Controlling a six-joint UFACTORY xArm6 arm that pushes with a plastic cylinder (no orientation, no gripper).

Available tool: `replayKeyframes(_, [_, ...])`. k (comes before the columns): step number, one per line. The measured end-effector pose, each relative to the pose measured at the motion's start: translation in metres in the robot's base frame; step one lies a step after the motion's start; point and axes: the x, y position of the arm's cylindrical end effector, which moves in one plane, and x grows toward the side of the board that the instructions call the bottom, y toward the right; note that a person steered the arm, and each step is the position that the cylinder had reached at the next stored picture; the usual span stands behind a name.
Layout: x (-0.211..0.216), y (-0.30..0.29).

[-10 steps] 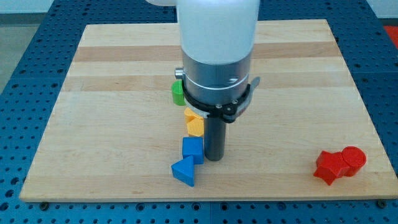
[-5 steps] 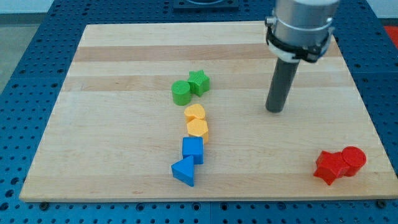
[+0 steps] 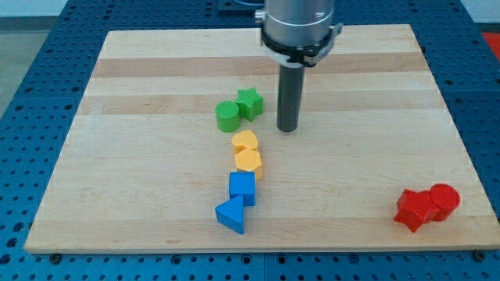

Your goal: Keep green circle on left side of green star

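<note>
Condition met: green circle sits touching the green star, on the star's left in the view and a little lower.

Rod tip, called my tip, rests on the table just beside the star on its right side, apart from it. No hand is fitted, so there is no open or closed state to report. Below the green pair, two yellow blocks and two blue blocks form a column; two red blocks lie well apart at lower right. Risk, in my judgement: any leftward travel of the tip would strike the star, driving it into or past the circle and spoiling the arrangement. A downward sweep could disturb the yellow blocks.
</note>
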Motion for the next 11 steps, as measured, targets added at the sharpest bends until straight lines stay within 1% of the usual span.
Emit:
replayKeyframes(7, [0.0, -0.079])
replayKeyframes(9, [0.026, -0.103])
replayKeyframes(11, [0.018, -0.107])
